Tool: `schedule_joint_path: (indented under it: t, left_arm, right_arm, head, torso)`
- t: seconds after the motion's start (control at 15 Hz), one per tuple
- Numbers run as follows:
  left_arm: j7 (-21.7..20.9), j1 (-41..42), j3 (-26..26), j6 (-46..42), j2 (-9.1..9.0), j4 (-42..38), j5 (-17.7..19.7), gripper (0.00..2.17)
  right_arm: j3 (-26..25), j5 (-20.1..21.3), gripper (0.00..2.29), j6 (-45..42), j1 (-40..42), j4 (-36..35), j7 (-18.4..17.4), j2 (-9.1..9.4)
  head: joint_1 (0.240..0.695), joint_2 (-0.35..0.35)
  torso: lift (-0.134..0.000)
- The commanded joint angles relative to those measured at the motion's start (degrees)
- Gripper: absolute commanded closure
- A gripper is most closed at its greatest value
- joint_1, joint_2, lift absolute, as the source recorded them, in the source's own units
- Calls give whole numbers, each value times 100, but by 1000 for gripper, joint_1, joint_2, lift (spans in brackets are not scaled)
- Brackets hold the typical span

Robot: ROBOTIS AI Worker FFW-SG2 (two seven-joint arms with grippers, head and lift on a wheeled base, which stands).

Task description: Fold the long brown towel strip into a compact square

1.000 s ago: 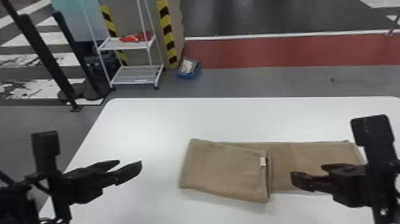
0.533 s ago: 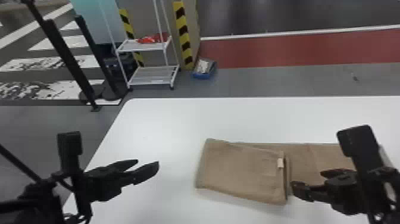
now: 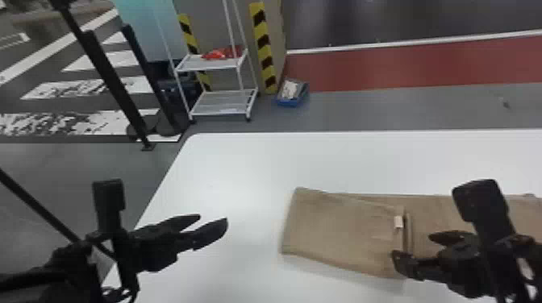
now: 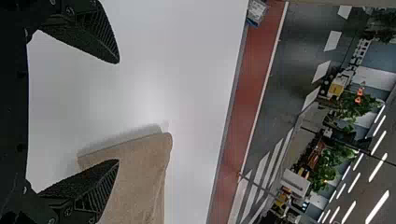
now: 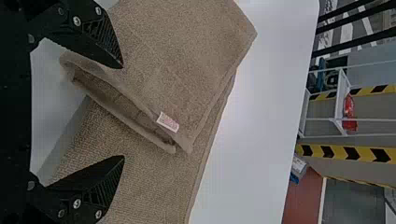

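The brown towel (image 3: 342, 229) lies on the table, its left part folded over in layers with a small white tag at the fold's right edge, the rest running right. Left of it, above the table, my left gripper (image 3: 213, 225) is open and empty. My right gripper (image 3: 415, 250) stands open at the folded part's near right corner. In the left wrist view, the towel (image 4: 135, 177) passes beyond one finger of the left gripper (image 4: 117, 112). The right wrist view has the right gripper (image 5: 122, 112) with parted fingers over the towel's layered edge (image 5: 130, 112).
The white table (image 3: 226, 173) extends behind and left of the towel. Past its far edge stand a white wheeled rack (image 3: 222, 104) and a blue bin (image 3: 292, 94) on the floor, with black posts (image 3: 113, 84) at the left.
The head view has swung left, so the table and towel sit farther right. My right gripper has moved left relative to the towel, to the folded part's edge. The left gripper remains open.
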Motion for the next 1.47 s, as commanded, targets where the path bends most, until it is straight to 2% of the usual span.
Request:
schedule_joint_path:
  t: [0.0,0.33,0.47,0.67,1.07,1.33,1.4]
  left_arm:
    - [0,33,0,-31,19,6,0,144]
    - [0,51,0,-31,19,6,0,144]
    - [0,51,0,-31,19,14,0,144]
    - [9,51,-9,-49,19,41,0,144]
    - [9,51,-9,-49,19,67,-9,144]
    - [9,68,0,-49,19,67,-9,147]
    - [9,68,0,-49,19,67,-9,147]
  right_arm:
    - [-51,-151,218,-193,63,96,-123,32]
    - [-95,-151,228,-211,63,193,-273,32]
    - [-95,-151,383,-263,63,237,-273,32]
    - [-87,-204,464,-334,63,219,-273,32]
    - [-34,-169,475,-334,-60,351,-273,32]
    - [-34,-151,529,-334,-87,413,-273,32]
    - [-34,-151,606,-351,-87,404,-273,32]
  head:
    - [695,273]
    - [695,267]
    - [695,266]
    - [695,266]
    - [695,274]
    - [695,273]
    - [695,272]
  torso:
    - [-125]
    - [-125]
    - [-125]
    - [-125]
    - [-125]
    - [-125]
    - [-125]
